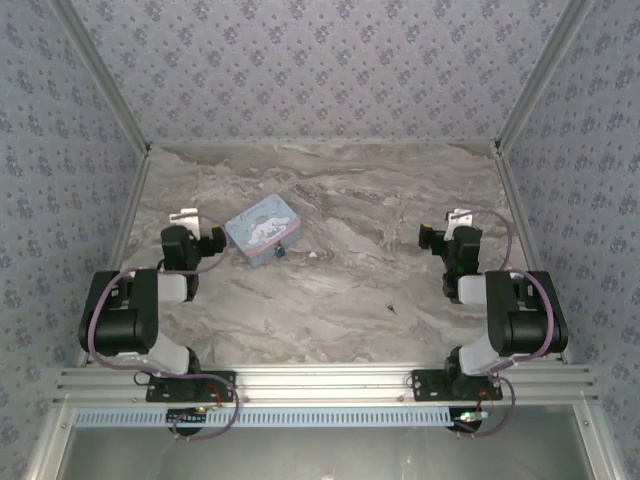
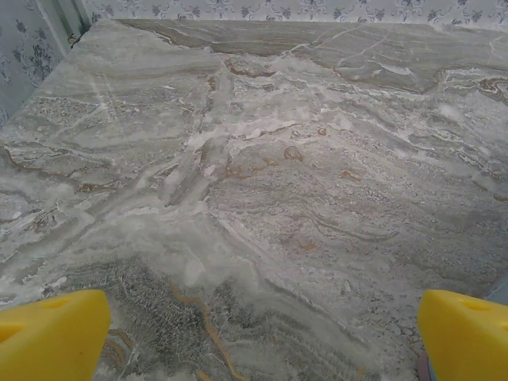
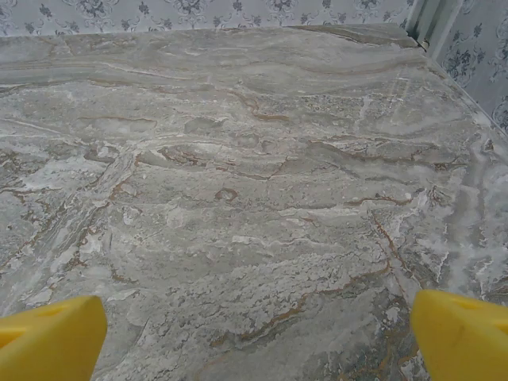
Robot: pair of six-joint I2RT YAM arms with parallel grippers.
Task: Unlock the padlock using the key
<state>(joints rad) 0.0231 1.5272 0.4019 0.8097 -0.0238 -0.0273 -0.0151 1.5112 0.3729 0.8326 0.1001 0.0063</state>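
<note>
Left gripper [image 2: 262,333] and right gripper [image 3: 258,333]: both jaws spread wide, nothing held, marble table [image 1: 350,190] under each. Padlock [image 1: 280,253] sits at the middle of the near long side of the pale-blue tin [image 1: 264,228], just right of my left gripper. Key [image 1: 390,307] looks like the dark speck mid-table, well apart from the padlock.

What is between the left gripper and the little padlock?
The pale-blue tin: in the top view it sits between the left gripper and the padlock.
</note>
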